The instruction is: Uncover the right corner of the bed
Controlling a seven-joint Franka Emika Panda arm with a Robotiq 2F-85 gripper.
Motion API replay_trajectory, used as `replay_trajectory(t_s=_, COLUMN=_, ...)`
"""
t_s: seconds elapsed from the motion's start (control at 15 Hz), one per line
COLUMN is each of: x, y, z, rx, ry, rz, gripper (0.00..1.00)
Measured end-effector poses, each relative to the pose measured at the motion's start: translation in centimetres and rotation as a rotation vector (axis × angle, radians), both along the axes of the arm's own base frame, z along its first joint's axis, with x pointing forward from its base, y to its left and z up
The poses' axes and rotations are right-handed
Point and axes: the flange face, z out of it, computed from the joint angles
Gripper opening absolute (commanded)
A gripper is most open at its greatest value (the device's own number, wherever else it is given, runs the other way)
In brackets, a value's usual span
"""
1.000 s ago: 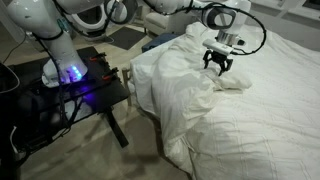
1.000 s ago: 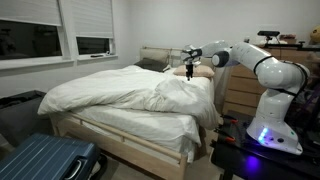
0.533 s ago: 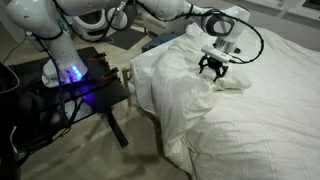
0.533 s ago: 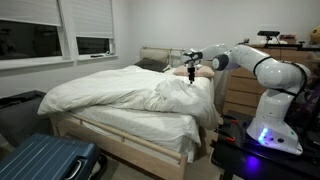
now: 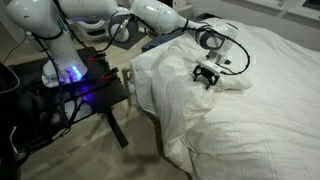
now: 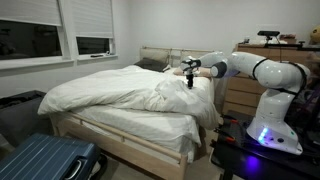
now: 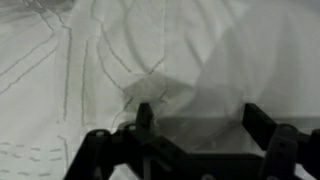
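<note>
1. The gripper [image 5: 207, 76] is hanging low over a heaped ridge of the white duvet [image 5: 190, 115]; it is also showing in an exterior view [image 6: 190, 77].
2. In the wrist view the fingers [image 7: 146, 116] are standing spread wide on either side of a puckered fold, pinching nothing. Contact with the cloth cannot be told.
3. Beyond the foot of the bed [image 5: 152, 44] a dark blue suitcase is showing near a pale wooden post [image 5: 128, 74], with the duvet bunched just beside it.
4. The bed [image 6: 125, 140] is lying beside the black counter [image 5: 100, 95] carrying the arm [image 5: 150, 15].
</note>
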Motion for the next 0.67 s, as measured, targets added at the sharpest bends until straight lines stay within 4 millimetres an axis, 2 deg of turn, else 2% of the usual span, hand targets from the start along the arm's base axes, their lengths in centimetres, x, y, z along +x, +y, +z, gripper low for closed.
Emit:
replay_trajectory(t_s=0.2, x=0.39, y=0.56, z=-0.9, rx=-0.001, ry=-0.007, rz=0.002, gripper=0.41)
replay_trajectory(t_s=0.53, x=0.57, y=0.51, z=-0.48, rx=-0.01, ry=-0.027, rz=-0.052, gripper=0.04)
replay_trajectory(t_s=0.67, x=0.55, y=0.5, z=-0.46, rx=-0.021, ry=-0.031, rz=-0.108, gripper=0.0)
